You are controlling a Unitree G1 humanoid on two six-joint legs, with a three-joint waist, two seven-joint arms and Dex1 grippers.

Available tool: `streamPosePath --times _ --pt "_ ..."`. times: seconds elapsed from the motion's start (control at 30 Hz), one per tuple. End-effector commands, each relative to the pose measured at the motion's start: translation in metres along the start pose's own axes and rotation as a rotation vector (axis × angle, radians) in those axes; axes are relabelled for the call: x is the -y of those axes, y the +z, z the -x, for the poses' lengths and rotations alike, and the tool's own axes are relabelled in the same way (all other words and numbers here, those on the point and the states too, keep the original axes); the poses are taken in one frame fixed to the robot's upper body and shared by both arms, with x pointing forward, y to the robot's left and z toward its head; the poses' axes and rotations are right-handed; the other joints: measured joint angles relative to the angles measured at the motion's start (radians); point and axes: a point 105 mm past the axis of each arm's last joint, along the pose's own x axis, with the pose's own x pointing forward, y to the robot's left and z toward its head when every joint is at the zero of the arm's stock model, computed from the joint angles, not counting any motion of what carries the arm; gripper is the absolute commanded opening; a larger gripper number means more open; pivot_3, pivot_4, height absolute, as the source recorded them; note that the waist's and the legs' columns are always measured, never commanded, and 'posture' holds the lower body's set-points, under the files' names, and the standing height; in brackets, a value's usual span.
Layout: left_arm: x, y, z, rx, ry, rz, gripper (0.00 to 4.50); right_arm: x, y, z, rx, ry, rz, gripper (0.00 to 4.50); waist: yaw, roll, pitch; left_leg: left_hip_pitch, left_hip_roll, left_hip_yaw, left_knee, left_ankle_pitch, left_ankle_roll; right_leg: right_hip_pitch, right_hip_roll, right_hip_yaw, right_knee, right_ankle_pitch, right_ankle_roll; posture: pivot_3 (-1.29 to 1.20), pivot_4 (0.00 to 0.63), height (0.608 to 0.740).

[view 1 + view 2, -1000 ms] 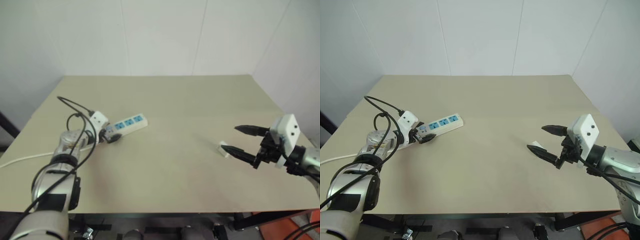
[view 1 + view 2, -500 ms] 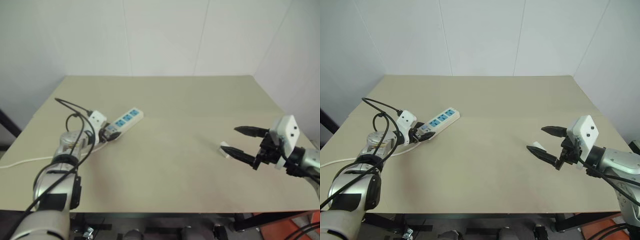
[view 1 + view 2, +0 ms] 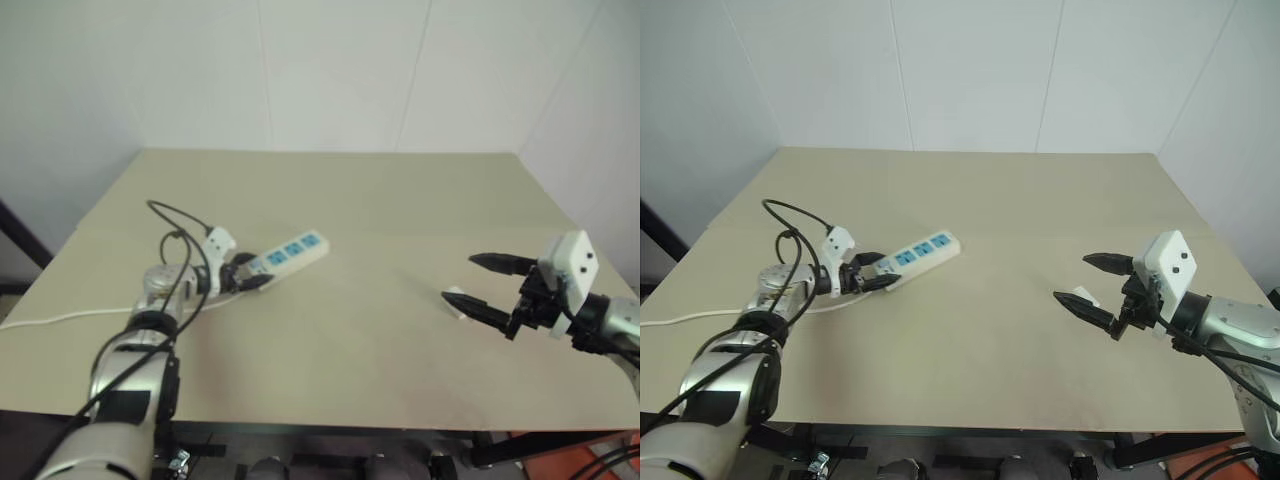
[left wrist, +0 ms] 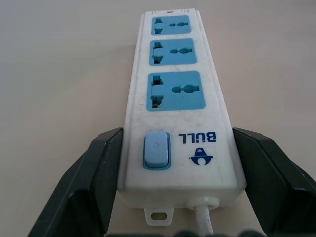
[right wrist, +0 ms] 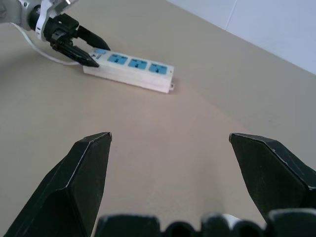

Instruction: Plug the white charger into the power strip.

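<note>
Left gripper [image 4: 177,163] clamped on the switch end of the power strip [image 4: 177,94], one black finger [image 4: 96,173] pressed to each long side, three blue sockets running away beyond the fingertips, thin white cord [image 3: 60,318] trailing back behind the wrist. Right gripper [image 3: 1092,280] spread wide and holding nothing, hovering over the tan table [image 3: 980,340] well apart from the strip. White charger [image 3: 456,299] lying flat on the table just beside the nearer right fingertip, touched by neither finger.

Silver arms, black cables, white wrist modules
</note>
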Motion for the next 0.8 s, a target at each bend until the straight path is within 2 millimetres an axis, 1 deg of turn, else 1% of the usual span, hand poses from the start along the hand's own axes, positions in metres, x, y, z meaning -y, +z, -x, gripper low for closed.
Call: streamPosePath --times 0.03,0.1,0.17,0.33,0.43,0.5,0.57,0.63,0.8 --pt "0.029 0.000 -0.015 0.045 -0.172 0.029 3.28 0.000 0.015 0.003 0.034 -0.010 0.043 4.50 -0.001 0.000 0.000 0.000 0.000 0.000 0.000 0.000 0.000 0.000 0.000 0.000 0.000 0.000 0.000 0.00 0.150 0.740" --pt "0.051 0.001 -0.023 0.062 -0.286 0.021 3.28 0.000 0.015 0.003 0.034 -0.011 0.043 4.50 -0.003 0.000 0.000 0.000 0.000 0.000 0.000 0.000 0.000 0.000 0.000 0.000 0.000 0.000 0.000 0.00 0.150 0.740" --pt "0.067 0.000 -0.028 0.060 -0.370 0.012 3.28 0.000 0.016 0.004 0.035 -0.012 0.042 4.50 -0.002 0.000 0.000 0.000 0.000 0.000 0.000 0.000 0.000 0.000 0.000 0.000 0.000 0.000 0.000 0.00 0.150 0.740" --pt "0.094 -0.004 -0.037 0.013 -0.505 -0.058 3.28 0.000 0.017 0.003 0.039 -0.015 0.040 4.50 -0.001 0.000 0.000 0.000 0.000 0.000 0.001 0.000 0.000 0.000 0.000 0.000 0.000 0.000 0.000 0.00 0.150 0.740" --pt "0.101 -0.009 -0.039 -0.031 -0.529 -0.111 3.28 -0.001 0.017 0.004 0.040 -0.022 0.040 4.50 0.000 0.000 0.000 0.000 0.000 0.000 0.001 0.000 0.000 0.000 0.000 0.000 0.000 0.000 0.000 0.00 0.150 0.740" --pt "0.103 -0.013 -0.037 -0.046 -0.549 -0.129 4.01 -0.001 0.017 0.004 0.041 -0.027 0.038 4.50 -0.001 0.000 0.000 0.000 0.000 0.000 0.001 0.000 0.000 0.001 0.000 0.000 0.000 0.000 0.000 0.00 0.150 0.740" --pt "0.105 -0.012 -0.034 -0.033 -0.571 -0.128 4.47 -0.002 0.017 0.005 0.041 -0.031 0.036 4.50 -0.004 0.000 0.000 0.000 0.000 0.000 0.001 0.000 0.000 0.001 0.000 0.000 -0.001 0.000 0.000 0.00 0.150 0.740" --pt "0.107 -0.009 -0.031 -0.019 -0.589 -0.131 4.47 -0.002 0.017 0.006 0.041 -0.034 0.034 4.50 -0.004 -0.001 0.000 -0.001 0.001 0.000 0.001 0.000 0.000 -0.001 0.001 0.000 -0.001 0.000 0.000 0.00 0.150 0.740" --pt "0.095 0.008 -0.024 0.052 -0.559 -0.142 4.47 -0.001 0.016 0.006 0.039 -0.037 0.031 4.50 -0.007 -0.001 0.000 0.000 0.001 0.000 0.001 0.000 0.000 0.000 0.001 0.000 0.000 0.000 0.000 0.00 0.150 0.740"
